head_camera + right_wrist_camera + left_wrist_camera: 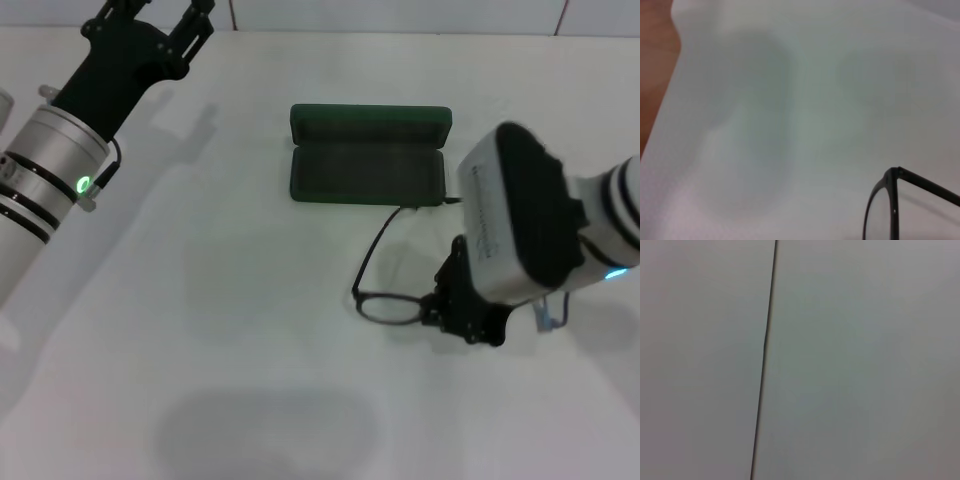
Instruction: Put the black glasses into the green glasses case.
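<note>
The case (368, 155) lies open on the white bench (200, 300), near the far edge and about midway along it. Its lid stands up along the far side, and the dark-lined tray faces up on the near side.

The glasses (385, 290) rest on the bench just on the near side of the case, toward the right edge. One lens shows, facing the near edge. One temple arm runs from that lens back toward the case, and its tip reaches the near right corner of the tray. The other lens and temple are hidden under the right arm.

The right gripper (462, 318) is low over the bench at the glasses, right beside the visible lens, around the middle of the frame. Its black fingers point down, and they are closing on the frame, but I cannot tell how wide they stand. In the right wrist view, the hinge corner of the glasses (897, 200), with part of a lens and a temple, sits close to the camera on the white surface, and a brown strip shows past the bench edge.

The left gripper (165, 10) hangs by the far left corner, well apart from case and glasses. Its fingers are spread with nothing between them. The left wrist view shows only a pale surface with a thin dark seam (765, 355).
</note>
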Motion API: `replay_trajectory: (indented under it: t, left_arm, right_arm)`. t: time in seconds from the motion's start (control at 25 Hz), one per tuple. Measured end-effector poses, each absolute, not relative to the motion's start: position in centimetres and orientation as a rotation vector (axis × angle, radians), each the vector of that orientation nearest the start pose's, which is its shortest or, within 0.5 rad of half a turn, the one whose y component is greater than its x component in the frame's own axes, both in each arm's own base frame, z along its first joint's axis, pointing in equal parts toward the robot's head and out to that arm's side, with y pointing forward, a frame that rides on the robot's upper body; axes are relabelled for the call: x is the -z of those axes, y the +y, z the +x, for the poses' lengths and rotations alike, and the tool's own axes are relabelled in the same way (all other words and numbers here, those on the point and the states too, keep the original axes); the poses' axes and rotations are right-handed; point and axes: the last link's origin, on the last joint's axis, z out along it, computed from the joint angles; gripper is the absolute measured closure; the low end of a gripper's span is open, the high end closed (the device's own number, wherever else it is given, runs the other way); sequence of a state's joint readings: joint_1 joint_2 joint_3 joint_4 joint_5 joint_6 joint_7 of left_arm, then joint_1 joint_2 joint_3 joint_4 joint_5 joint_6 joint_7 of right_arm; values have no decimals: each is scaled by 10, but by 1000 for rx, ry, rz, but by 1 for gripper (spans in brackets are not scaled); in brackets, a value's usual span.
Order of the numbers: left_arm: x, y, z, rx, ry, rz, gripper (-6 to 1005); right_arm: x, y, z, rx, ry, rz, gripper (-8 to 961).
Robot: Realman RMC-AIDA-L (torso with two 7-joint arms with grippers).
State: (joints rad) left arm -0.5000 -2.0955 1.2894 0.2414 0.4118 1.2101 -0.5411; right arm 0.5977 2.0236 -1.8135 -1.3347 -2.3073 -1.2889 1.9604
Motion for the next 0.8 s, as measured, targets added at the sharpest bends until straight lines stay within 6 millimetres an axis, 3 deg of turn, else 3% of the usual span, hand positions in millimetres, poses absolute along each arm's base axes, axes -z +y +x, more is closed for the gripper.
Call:
replay_trajectory:
  t: [0.16, 0.32, 0.48, 0.8]
  left_arm:
    - [4, 364, -270, 1008, -468, -1811, 299]
    - [10, 358, -258, 1071, -426, -1915, 299]
    - [-3, 352, -244, 1238, -442, -1979, 299]
    - [-35, 360, -237, 1409, -717, -2159, 300]
  right_arm:
    - [52, 330, 137, 367, -231, -2953, 840]
    - [27, 326, 134, 159, -237, -2931, 840]
    - [8, 317, 134, -114, -317, -2917, 839]
    - [11, 309, 161, -466, -501, -2826, 839]
